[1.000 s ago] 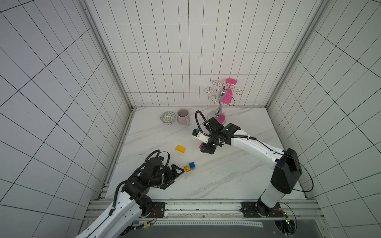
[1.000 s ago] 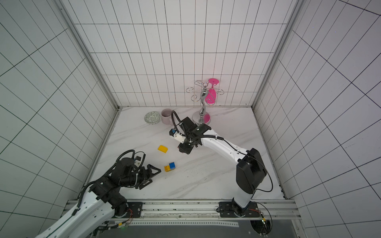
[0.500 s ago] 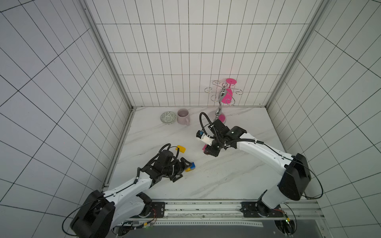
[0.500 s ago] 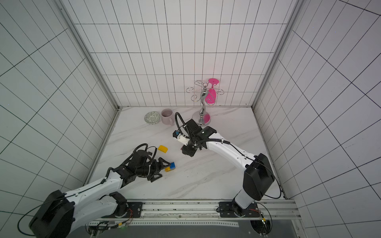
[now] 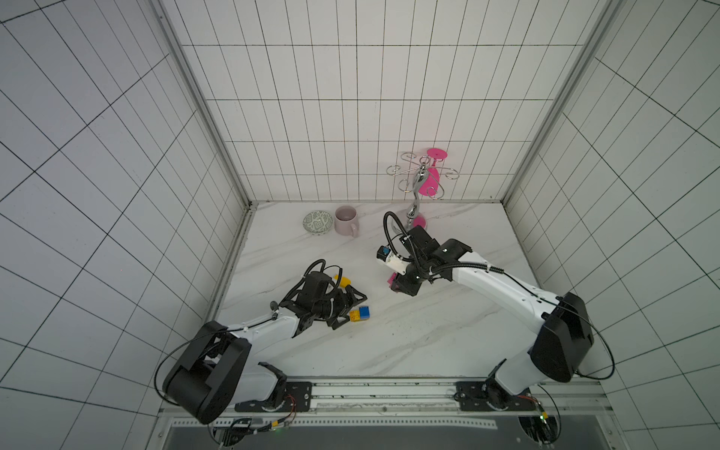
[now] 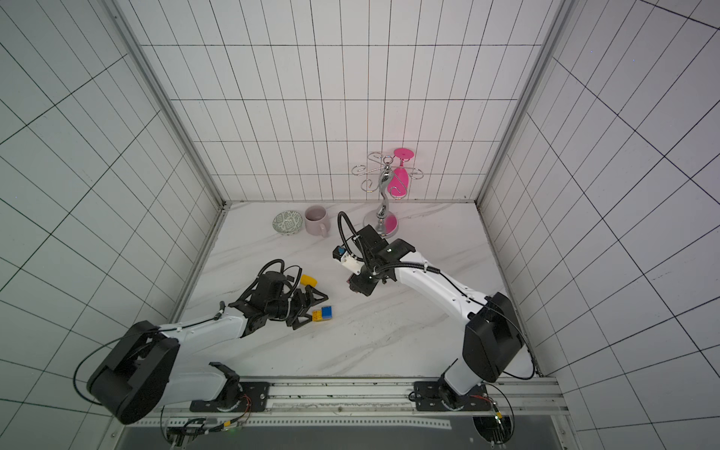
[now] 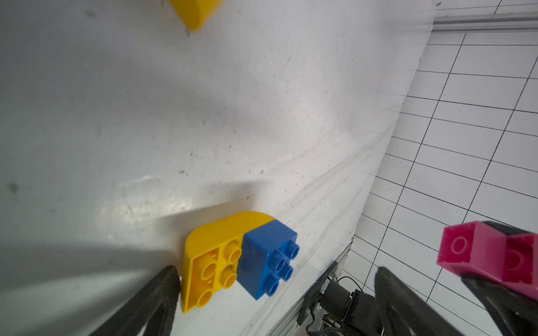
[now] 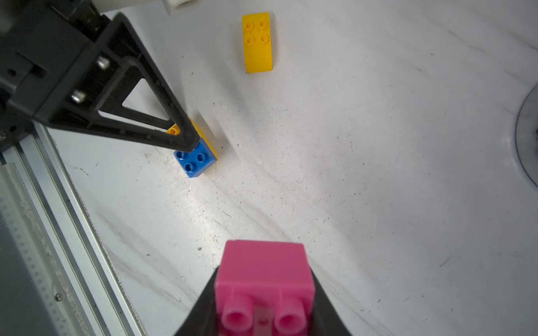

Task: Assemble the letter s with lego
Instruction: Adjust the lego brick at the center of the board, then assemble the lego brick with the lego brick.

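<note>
White tiled walls [image 5: 350,97] w/ dark grout close in three sides of the room, seen from above. The base is a white marble-look tabletop [image 5: 428,350], lightly scuffed. A metal rail [image 5: 389,393] along the near edge carries two white & black arms. The left arm [image 5: 265,327] and the right arm [image 5: 498,284] both reach toward the middle.

At the back a chrome rack [image 5: 413,209] stands upright w/ a pink glass [image 5: 432,177] hung upside down on it. Left of it sit a mauve mug [image 5: 346,220] and, just beside it, a small patterned bowl [image 5: 317,223]. Both are mouth-up, and only their own insides show.

Lego: a yellow brick [image 7: 209,256] & a blue brick [image 7: 267,259] are joined and lie studs up on the tabletop, left of centre. The left tool [image 5: 352,313] is released, jaws spread wide either side of that pair. One finger is just beside the yellow end; contact is unclear. A second yellow brick [image 8: 257,43] lies loose nearby, further back. The right tool [image 5: 403,287] is clenched on pink lego [image 8: 263,270], raised off the tabletop and well apart from the pair. In the left wrist view it reads as two pink squares stuck together. The S is not yet formed.
</note>
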{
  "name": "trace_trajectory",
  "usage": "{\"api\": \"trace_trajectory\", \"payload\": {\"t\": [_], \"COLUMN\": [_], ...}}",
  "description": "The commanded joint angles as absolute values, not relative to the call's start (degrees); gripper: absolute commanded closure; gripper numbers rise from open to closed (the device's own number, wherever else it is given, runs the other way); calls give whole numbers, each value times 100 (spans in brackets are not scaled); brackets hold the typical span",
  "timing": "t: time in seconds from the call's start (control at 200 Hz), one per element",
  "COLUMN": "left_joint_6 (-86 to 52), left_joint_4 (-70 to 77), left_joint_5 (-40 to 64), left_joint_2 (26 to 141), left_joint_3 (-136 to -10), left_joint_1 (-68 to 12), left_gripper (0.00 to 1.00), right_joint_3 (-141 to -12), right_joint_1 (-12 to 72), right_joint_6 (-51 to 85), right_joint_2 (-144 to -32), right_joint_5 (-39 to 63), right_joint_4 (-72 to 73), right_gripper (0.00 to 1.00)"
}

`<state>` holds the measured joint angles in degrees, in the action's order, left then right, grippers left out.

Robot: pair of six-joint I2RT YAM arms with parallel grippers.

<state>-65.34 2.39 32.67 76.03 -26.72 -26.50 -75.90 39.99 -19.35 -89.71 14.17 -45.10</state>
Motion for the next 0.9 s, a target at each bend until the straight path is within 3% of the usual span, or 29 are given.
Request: {"api": "trace_trajectory", "payload": {"t": [0.0, 0.235, 0.365, 0.465, 0.54, 0.74, 0.895], "left_joint_6": [-6137, -6029, -5526, -4642, -3775, -3204, -2301], "left_joint_4": [135, 196, -1004, -2910, -4171, -4529, -4729], "left_joint_5": [3498, 3707, 3650, 3286, 2671, 1569, 1037], "left_joint_2": [7749, 7845, 6639, 5617, 5417, 4053, 3613], "left_joint_3": [-3000, -3049, -3225, -3937, -4752, -5322, -5560], "left_joint_1": [-2491, -2409, -1829, -1247, -1334, -1038, -1028], "left_gripper": [4, 4, 4, 3, 3, 2, 1], "right_joint_3": [-7576, -7883, -8176, -8510, -8692, -9279, -9785], "right_joint_1": [3947, 3970, 4100, 4338, 4618, 5161, 5365], "right_joint_6": [-2004, -1965, -1737, -1530, -1668, -2384, -2537], "right_joint_2": [-8959, -9265, -9500, -9788, -9983, -10764, -11323], "right_joint_5": [1558, 1758, 1783, 1897, 1851, 1772, 1503], "right_joint_4": [-4532, -4525, -4536, -4627, -4663, -5054, -5299], "right_gripper": [91, 91, 91, 91, 90, 91, 91]}}
